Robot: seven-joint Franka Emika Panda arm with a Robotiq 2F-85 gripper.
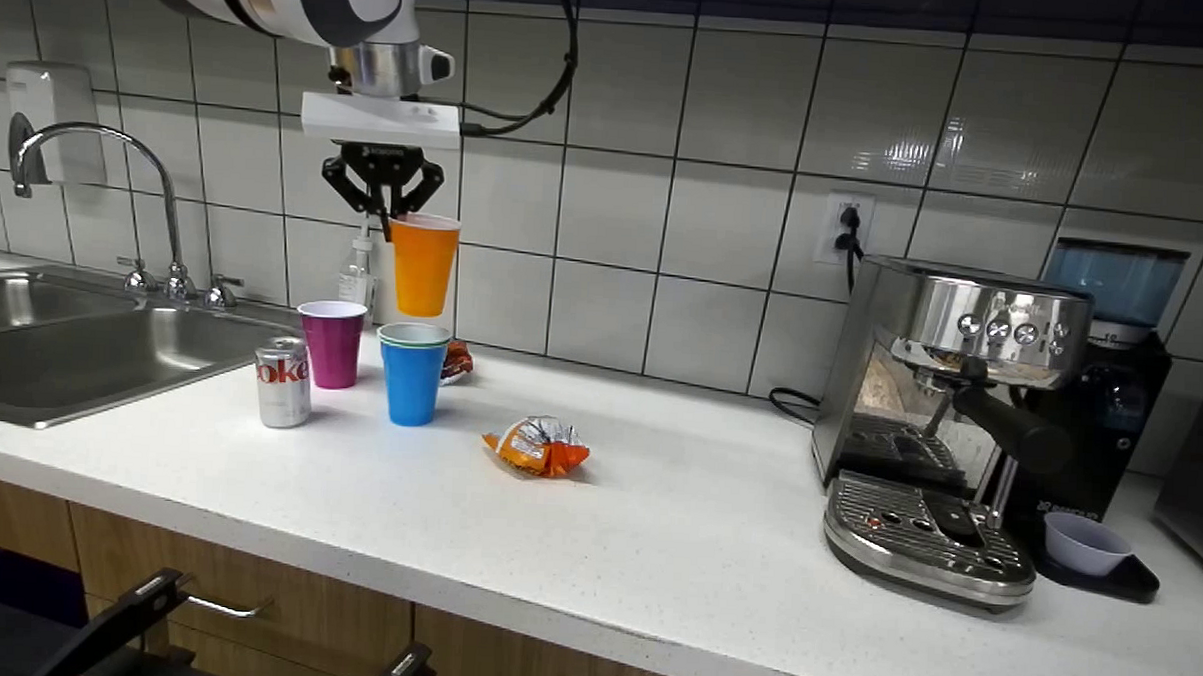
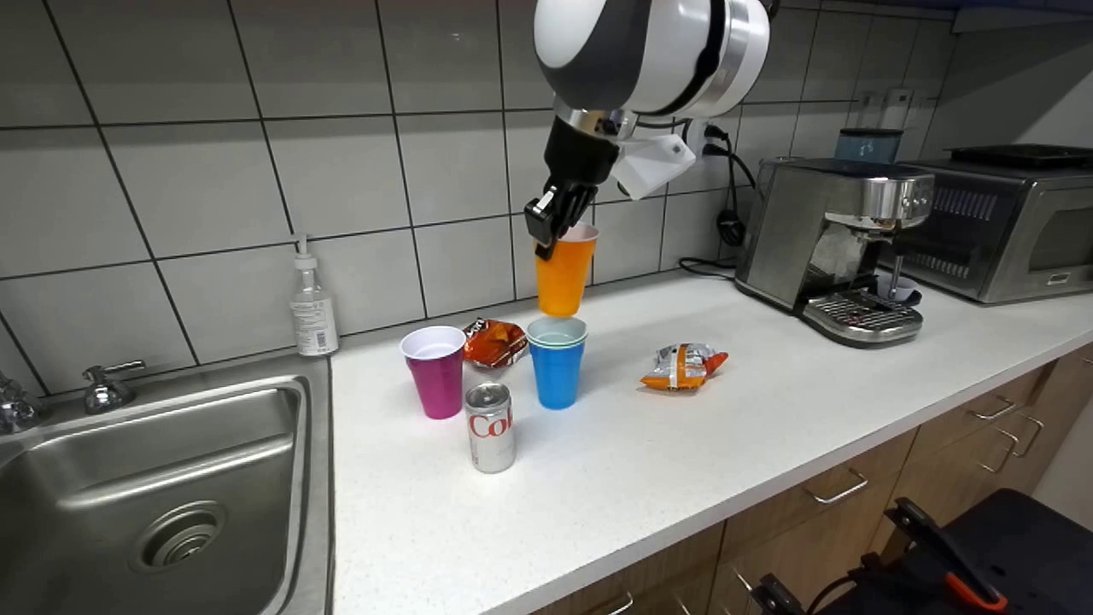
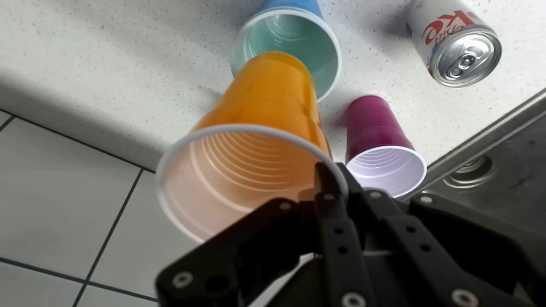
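The orange plastic cup point(image 2: 568, 278) hangs mouth-up just above the blue plastic cup point(image 2: 557, 380) and its nested pale-green cup point(image 3: 298, 40), toward the back edge of the white speckled surface point(image 2: 615, 487); black fingers point(image 3: 327, 181) pinch the orange rim, presumably leaving the base clear.

Soda can point(image 1: 282, 395): silver, red lettering; upright on the desk point(image 1: 654, 550), toward the end with the sink point(image 2: 314, 478). Snack bag point(image 2: 681, 367): orange and silver, crumpled; well inside the desk's front edge. Second snack bag point(image 2: 495, 343): red-brown; nearer the back edge. Pump bottle point(image 2: 313, 318): clear, labelled; at the back edge, by a corner of the sink. Faucet point(image 1: 172, 225): chrome, curved; behind the sink. Espresso machine point(image 2: 794, 243): steel; toward the desk's opposite end, black grinder point(image 1: 1119, 426) beside it.
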